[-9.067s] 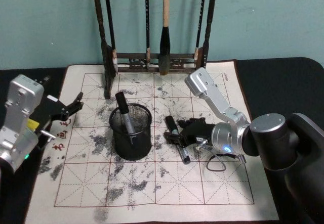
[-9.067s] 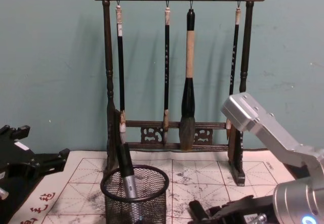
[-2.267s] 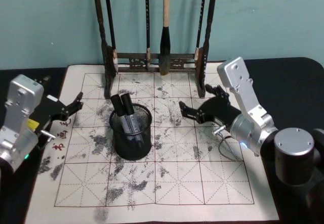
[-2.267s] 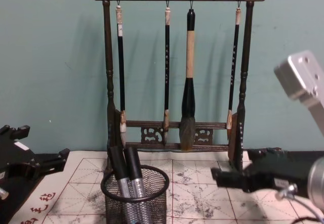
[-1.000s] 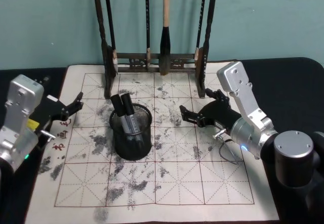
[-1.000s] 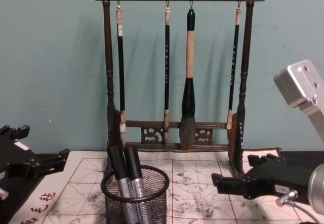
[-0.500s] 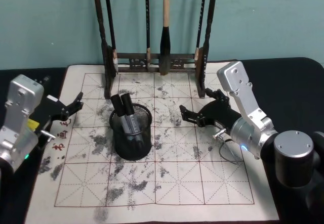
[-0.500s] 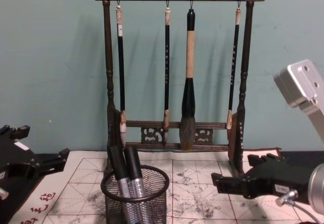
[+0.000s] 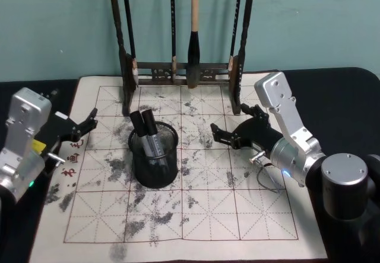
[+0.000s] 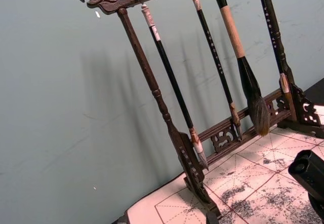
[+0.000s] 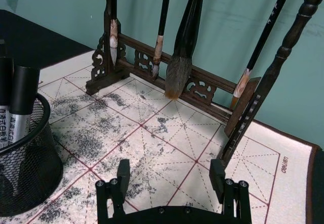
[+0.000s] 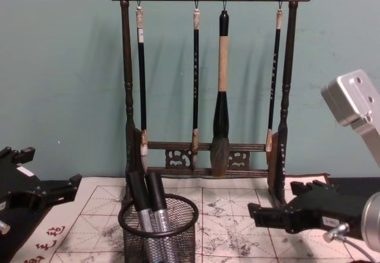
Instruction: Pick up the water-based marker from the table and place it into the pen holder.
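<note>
The black wire-mesh pen holder (image 9: 154, 163) (image 12: 159, 233) (image 11: 23, 171) stands on the left-centre of the ink-stained mat. Two water-based markers (image 9: 148, 133) (image 12: 148, 206) (image 11: 19, 105) with black caps and grey barrels stand in it, leaning toward the rack. My right gripper (image 9: 217, 133) (image 11: 170, 176) (image 12: 274, 206) hovers to the right of the holder, a little above the mat, open with nothing between its fingers. My left gripper (image 9: 83, 126) (image 12: 56, 190) rests open at the mat's left edge.
A tall dark wooden brush rack (image 9: 184, 70) (image 12: 208, 156) with several hanging brushes stands at the back of the mat (image 9: 208, 215). Its right post is just behind my right gripper. A thin cable loop (image 9: 268, 181) hangs under the right wrist.
Since nine seconds ago, the marker my right gripper held on the mat has ended up in the holder. That gripper opened and drew back right. Over the last second nothing moved.
</note>
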